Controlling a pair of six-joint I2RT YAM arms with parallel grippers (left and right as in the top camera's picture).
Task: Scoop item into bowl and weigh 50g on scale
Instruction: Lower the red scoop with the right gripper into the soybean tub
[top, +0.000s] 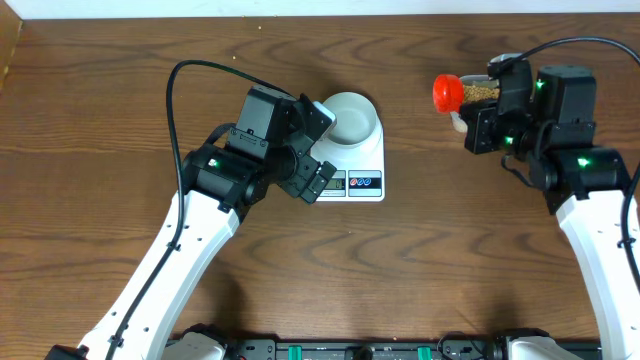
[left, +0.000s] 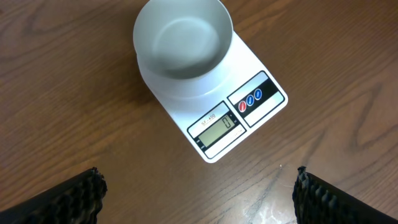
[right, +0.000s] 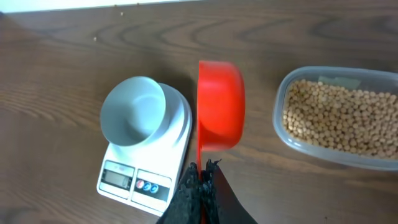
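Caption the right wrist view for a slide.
Right end effector shut on a red scoop, poised between the empty bowl on the scale and a clear tub of beans.

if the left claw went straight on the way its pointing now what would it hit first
Most likely the bare wooden table, just short of the scale on its display side. The open left claw angles down at that spot. Depth is unclear, so the scale's front edge could come first.

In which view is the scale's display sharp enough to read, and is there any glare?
Left wrist view: the flat white digital scale is sharp, its grey display legible; faint glare on the brown wooden table. Right wrist view: softer, display unreadable. Overhead view: display too small.
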